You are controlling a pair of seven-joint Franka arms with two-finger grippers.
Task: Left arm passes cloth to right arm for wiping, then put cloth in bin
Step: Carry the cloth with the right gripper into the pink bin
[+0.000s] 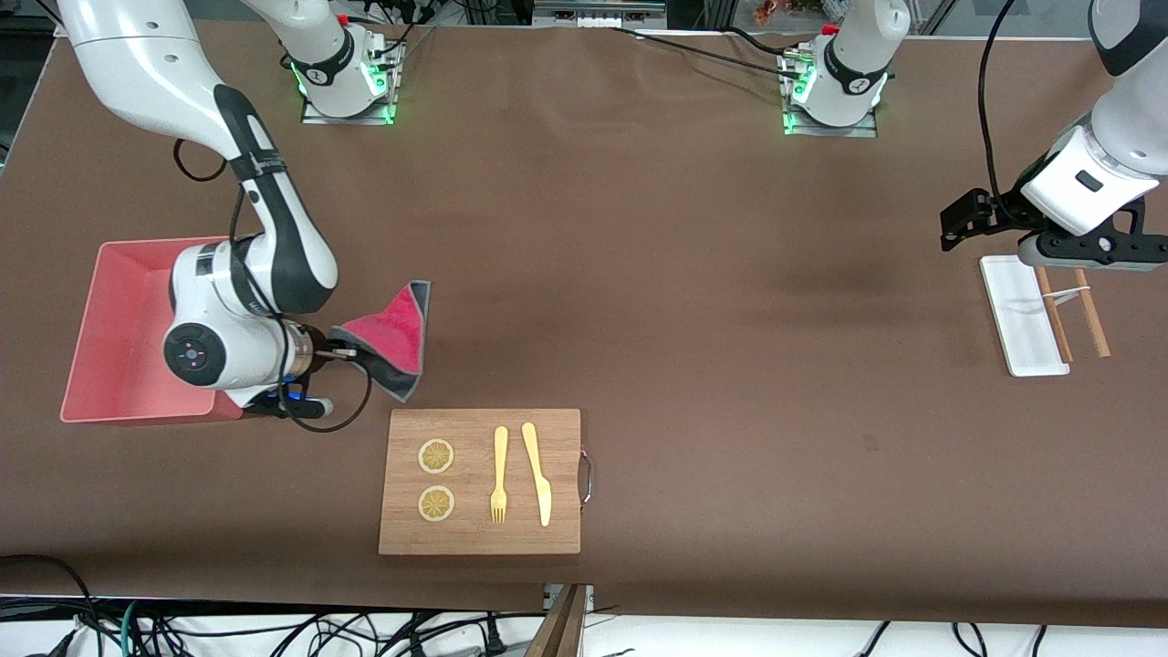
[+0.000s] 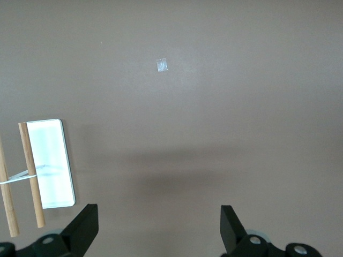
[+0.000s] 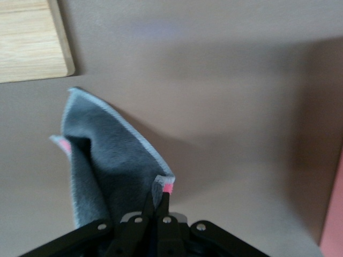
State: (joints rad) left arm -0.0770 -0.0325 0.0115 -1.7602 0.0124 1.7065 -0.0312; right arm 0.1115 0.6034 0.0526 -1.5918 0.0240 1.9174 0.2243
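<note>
The cloth (image 1: 394,336) hangs from my right gripper (image 1: 345,351), magenta face up and dark grey edge down, beside the bin and a little above the table. In the right wrist view the grey face of the cloth (image 3: 104,160) hangs from the gripper (image 3: 159,199), whose fingers are shut on one corner. The bin (image 1: 123,310) is a salmon-pink box at the right arm's end of the table; my right arm partly covers it. My left gripper (image 1: 958,219) is open and empty over the table beside the white tray; it also shows in the left wrist view (image 2: 159,227).
A wooden cutting board (image 1: 481,481) with two lemon slices, a yellow fork and a knife lies nearer the front camera than the cloth. A small flat white tray (image 1: 1020,315) with two wooden sticks (image 1: 1072,310) lies at the left arm's end.
</note>
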